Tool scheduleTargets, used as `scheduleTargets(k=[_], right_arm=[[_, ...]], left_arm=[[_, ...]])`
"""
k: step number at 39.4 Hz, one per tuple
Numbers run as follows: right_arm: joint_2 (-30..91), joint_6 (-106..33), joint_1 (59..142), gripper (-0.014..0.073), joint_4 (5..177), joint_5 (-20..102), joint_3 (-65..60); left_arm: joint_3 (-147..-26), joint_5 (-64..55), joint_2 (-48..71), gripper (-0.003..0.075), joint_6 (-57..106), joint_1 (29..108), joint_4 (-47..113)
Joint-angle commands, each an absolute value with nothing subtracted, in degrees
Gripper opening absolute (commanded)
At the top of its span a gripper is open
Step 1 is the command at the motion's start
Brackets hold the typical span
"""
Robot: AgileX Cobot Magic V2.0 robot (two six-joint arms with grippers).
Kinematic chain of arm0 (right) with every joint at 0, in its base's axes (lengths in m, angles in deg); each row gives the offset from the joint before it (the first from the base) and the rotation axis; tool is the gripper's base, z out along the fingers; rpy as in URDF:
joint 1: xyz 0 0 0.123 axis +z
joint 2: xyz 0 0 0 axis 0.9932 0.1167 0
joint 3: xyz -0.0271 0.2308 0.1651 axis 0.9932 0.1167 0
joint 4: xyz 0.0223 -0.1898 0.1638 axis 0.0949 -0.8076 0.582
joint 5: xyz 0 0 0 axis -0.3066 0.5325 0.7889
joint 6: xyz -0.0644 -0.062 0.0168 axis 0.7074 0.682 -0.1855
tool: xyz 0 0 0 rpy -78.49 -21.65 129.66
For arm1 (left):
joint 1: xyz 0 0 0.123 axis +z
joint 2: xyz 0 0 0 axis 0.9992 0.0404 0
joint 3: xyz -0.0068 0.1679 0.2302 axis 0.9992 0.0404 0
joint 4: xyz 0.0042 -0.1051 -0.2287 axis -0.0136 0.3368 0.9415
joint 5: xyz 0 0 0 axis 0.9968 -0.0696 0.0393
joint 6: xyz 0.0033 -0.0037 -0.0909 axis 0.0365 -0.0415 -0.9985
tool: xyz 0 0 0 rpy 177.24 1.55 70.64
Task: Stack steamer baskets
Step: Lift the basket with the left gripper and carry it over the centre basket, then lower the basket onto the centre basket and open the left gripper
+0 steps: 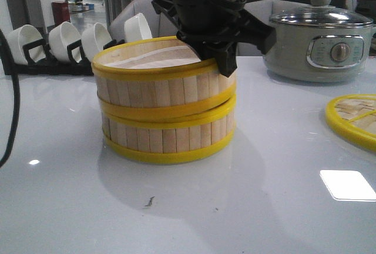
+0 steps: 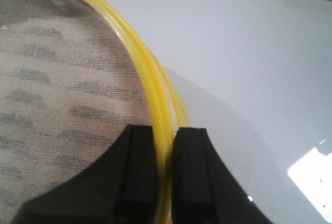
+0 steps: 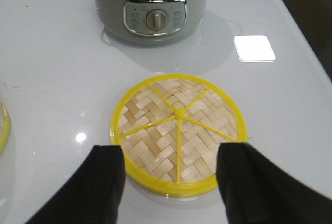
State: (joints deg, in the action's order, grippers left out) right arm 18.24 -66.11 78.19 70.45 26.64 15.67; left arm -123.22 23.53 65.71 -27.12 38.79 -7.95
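While stacked mid-tabletop (image 1: 247,207):
Steamer baskets (image 1: 167,104): upper sits on lower.
Left hand (image 2: 166,175): clamped on upper rim, right side.
Woven lid (image 3: 179,133): flat, far right.
Right hand (image 3: 171,177): spread open above lid.

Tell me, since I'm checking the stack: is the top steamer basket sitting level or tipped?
Tipped. The upper steamer basket rides higher at right than left on the lower basket, with the left tool pinching its rim.

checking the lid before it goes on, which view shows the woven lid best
The right wrist view: the whole woven lid lies flat on the table between the right gripper's open fingers, weave and spokes clear. The front view catches only its edge at the right border. The left wrist view shows just a yellow sliver.
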Motion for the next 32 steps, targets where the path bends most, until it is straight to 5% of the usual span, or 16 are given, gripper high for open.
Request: scheduleTargets(k=[1,10,20,32], right_arm=[[18.04,-66.15,78.06,0.0498,69.92,30.71,13.50],[18.04,-66.15,78.06,0.0498,69.92,30.71,13.50],[18.04,-66.15,78.06,0.0498,69.92,30.71,13.50],[18.04,-66.15,78.06,0.0498,69.92,30.71,13.50]], left_arm=[[-125.42,19.12,62.48,0.0088,-26.69,38.12,-8.47],[-125.42,19.02,62.48,0.0122,-26.69,38.12,-8.35],[-125.42,19.67,62.48,0.0364,-26.69,38.12,-8.35],[-125.66,19.80,62.48,0.0373,-26.69,38.12,-8.57]])
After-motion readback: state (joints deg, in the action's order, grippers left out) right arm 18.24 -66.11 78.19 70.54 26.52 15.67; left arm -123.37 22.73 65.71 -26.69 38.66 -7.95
